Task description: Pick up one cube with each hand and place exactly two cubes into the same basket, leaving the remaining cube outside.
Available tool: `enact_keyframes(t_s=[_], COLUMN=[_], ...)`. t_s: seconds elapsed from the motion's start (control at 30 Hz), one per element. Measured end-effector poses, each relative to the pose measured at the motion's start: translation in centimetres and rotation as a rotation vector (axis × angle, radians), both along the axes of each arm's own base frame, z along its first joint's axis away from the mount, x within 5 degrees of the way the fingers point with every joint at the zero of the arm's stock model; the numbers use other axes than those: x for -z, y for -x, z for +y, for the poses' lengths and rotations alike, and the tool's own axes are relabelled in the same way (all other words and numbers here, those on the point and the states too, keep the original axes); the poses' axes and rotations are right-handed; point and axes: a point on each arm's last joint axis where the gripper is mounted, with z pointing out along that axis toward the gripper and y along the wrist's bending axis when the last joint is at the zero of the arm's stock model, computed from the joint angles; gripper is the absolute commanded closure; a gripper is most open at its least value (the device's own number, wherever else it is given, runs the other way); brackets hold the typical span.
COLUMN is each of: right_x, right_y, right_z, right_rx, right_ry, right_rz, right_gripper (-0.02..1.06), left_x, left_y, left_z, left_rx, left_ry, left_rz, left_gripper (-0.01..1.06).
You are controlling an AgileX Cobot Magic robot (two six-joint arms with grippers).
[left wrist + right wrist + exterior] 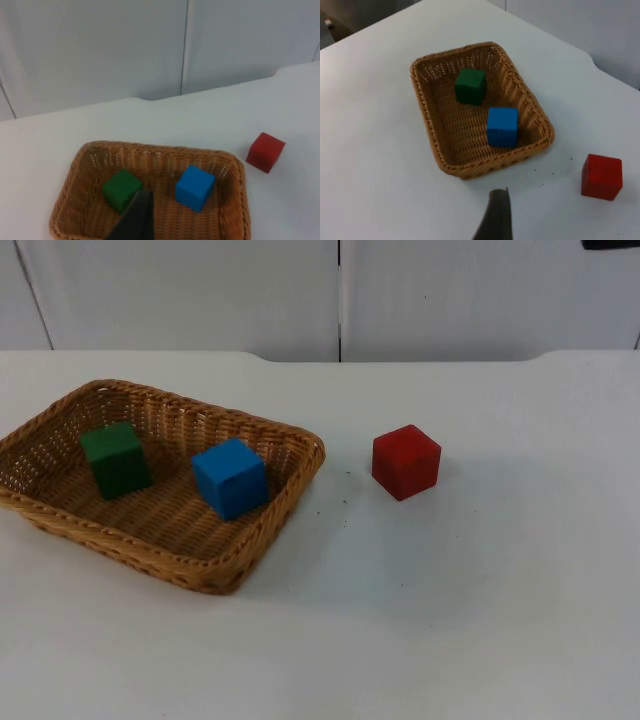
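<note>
A woven wicker basket [290,485] lies on the left half of the table. Inside it rest a green cube [117,459] on the left and a blue cube [230,477] on the right, both flat on the weave. A red cube [406,461] stands on the bare table to the right of the basket, well apart from its rim. My left gripper [133,222] hangs high above the table, looking over the basket [235,190], green cube [121,190] and blue cube [195,187]. My right gripper [495,220] is also raised, off the basket's [427,125] short side, with the red cube [602,176] nearby.
The white table runs back to the grey partition wall [340,295]. Open table surface lies in front of and to the right of the red cube. A dark part of the right arm [612,244] sits at the upper right corner in the top view.
</note>
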Motion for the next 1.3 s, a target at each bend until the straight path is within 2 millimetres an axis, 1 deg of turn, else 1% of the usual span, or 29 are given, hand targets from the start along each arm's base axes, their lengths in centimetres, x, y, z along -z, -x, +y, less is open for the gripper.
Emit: enact_keyframes(t_s=[0.03,0.07,0.1,0.13,0.17,0.2,0.27,0.33,0.43,0.47,0.5,0.63,0.67,0.7,0.83,0.87,0.97,1.1,1.2,1.3], right_x=[0.0,0.0,0.0,0.0,0.1,0.1,0.2,0.4,0.7,0.9,0.9,0.7,0.7,0.6,0.3,0.3,0.2,0.1,0.0,0.2], right_y=[0.5,0.5,1.0,1.4,1.6,2.2,2.8,3.2,4.3,5.0,5.0,6.6,6.6,7.1,8.7,8.7,9.8,10.9,11.9,12.5], right_z=[-0.4,-0.4,-0.8,-1.2,-1.3,-1.8,-2.4,-2.6,-3.6,-4.1,-4.1,-5.3,-5.3,-5.7,-6.9,-6.9,-7.7,-8.5,-9.4,-9.9], right_rx=[0.001,0.001,0.004,0.006,0.007,0.011,0.012,0.012,0.011,0.008,0.008,-0.002,-0.002,-0.006,-0.017,-0.017,-0.026,-0.029,-0.030,-0.025], right_ry=[-0.008,-0.008,-0.018,-0.029,-0.031,-0.046,-0.057,-0.059,-0.072,-0.074,-0.074,-0.088,-0.088,-0.091,-0.103,-0.103,-0.110,-0.128,-0.145,-0.139], right_rz=[-0.007,-0.007,-0.012,-0.020,-0.018,-0.027,-0.037,-0.040,-0.052,-0.055,-0.055,-0.073,-0.073,-0.077,-0.089,-0.089,-0.101,-0.110,-0.122,-0.124], right_gripper=[0.35,0.35,0.35,0.35,0.35,0.35,0.35,0.35,0.35,0.35,0.35,0.35,0.35,0.35,0.35,0.35,0.35,0.35,0.35,0.35], left_x=[0.0,0.0,-0.2,-0.2,-0.3,-0.3,-0.4,-0.3,0.5,1.3,1.3,2.8,2.8,3.0,3.9,3.9,4.4,4.8,4.9,5.0], left_y=[0.3,0.3,1.2,1.4,2.1,2.9,3.7,4.0,4.8,5.1,5.1,6.1,6.1,6.4,8.1,8.1,9.2,9.7,9.8,9.9], left_z=[0.0,0.0,-0.1,-0.1,-0.2,-0.2,-0.2,-0.2,-0.1,0.0,0.0,0.2,0.2,0.2,0.5,0.5,0.8,1.1,1.2,1.2], left_rx=[-0.001,-0.001,0.002,0.005,0.010,0.014,0.013,0.010,-0.011,-0.023,-0.023,-0.054,-0.054,-0.059,-0.102,-0.102,-0.154,-0.185,-0.169,-0.144], left_ry=[-0.001,-0.001,-0.004,-0.005,-0.009,-0.014,-0.024,-0.029,-0.039,-0.042,-0.042,-0.037,-0.037,-0.038,-0.045,-0.045,-0.044,-0.041,-0.045,-0.050], left_rz=[-0.004,-0.004,-0.015,-0.016,-0.030,-0.046,-0.060,-0.063,-0.049,-0.033,-0.033,-0.026,-0.026,-0.030,-0.049,-0.049,-0.057,-0.050,-0.047,-0.034], left_gripper=[0.03,0.03,0.03,0.03,0.03,0.03,0.03,0.03,0.03,0.03,0.03,0.03,0.03,0.03,0.03,0.03,0.03,0.03,0.03,0.03])
